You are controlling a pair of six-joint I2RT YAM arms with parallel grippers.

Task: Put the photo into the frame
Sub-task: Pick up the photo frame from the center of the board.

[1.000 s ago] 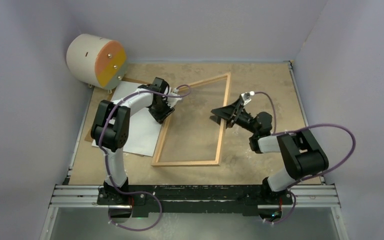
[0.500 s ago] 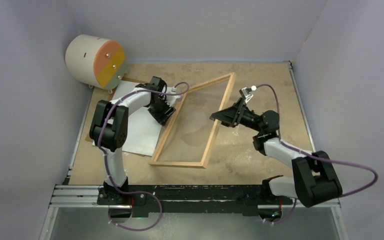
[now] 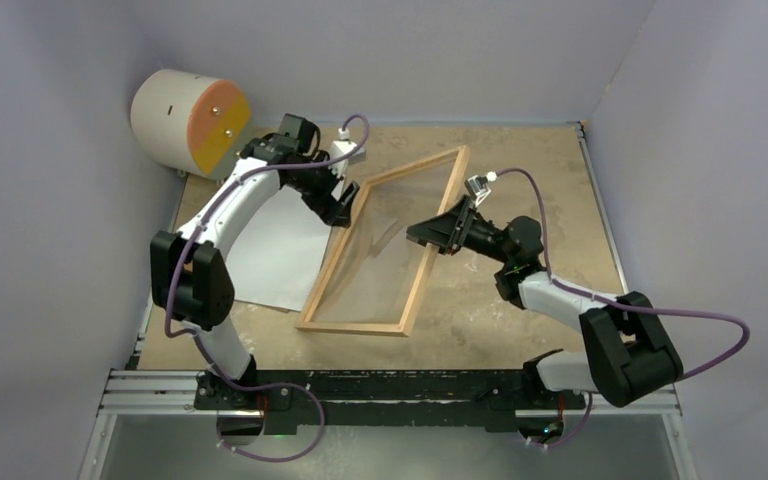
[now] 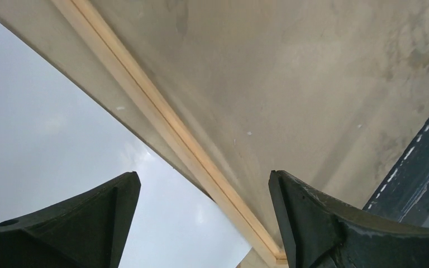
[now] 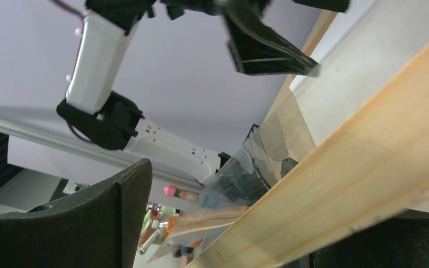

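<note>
Plain pale lilac-grey walls [image 3: 410, 50] close in a scuffed, sandy-brown tabletop [image 3: 530, 160] on three sides. A metal rail [image 3: 410, 395] runs along its near edge. The light is soft and even.

Thin light-wood frame [image 3: 355, 326] is tilted up, just beside the white-back-up photo [image 3: 275, 250].

we see our left gripper [image 4: 203, 178] with fingers [image 4: 84, 223] spread wide above the frame [image 4: 162, 120], its wooden rail running diagonally between the photo [image 4: 44, 128], white side up, and sandy table [image 4: 313, 72]
</note>
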